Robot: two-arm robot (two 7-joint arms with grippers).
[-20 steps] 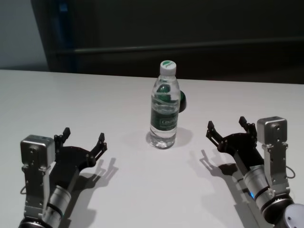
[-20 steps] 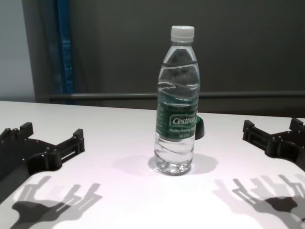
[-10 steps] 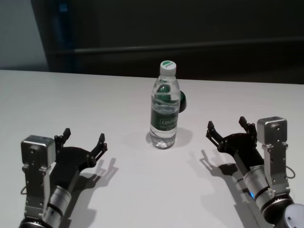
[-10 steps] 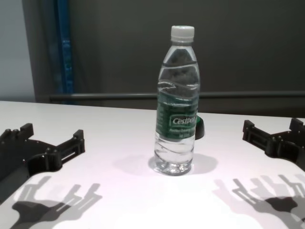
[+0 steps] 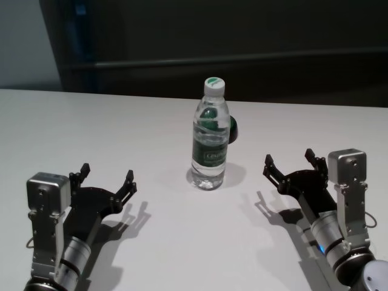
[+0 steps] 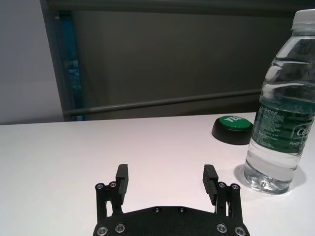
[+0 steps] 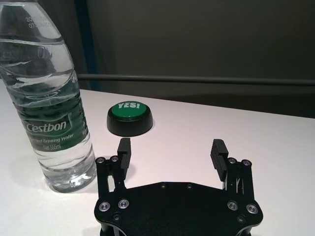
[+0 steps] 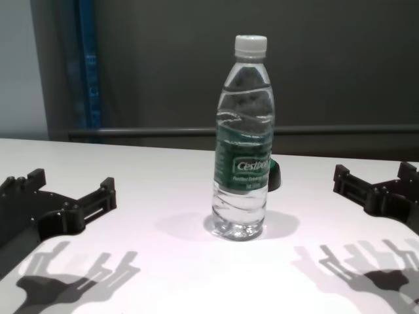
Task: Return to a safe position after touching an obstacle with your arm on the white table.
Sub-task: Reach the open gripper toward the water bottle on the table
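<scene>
Dark wall panels and a horizontal rail fill the upper part of the head view, behind the white table (image 5: 182,242). At the centre of the frame the Cestbon water bottle (image 5: 210,136) stands upright with its white cap on, and a black push-button with a green "YES!" top (image 7: 129,118) sits just behind it. The left gripper (image 5: 105,179) hovers at lower left and the right gripper (image 5: 290,161) at lower right; both have their fingers spread wide, hold nothing, and are well apart from the bottle. With both arms clear of the obstacle, the retreat looks finished or nearly so; whether contact was made cannot be told.
</scene>
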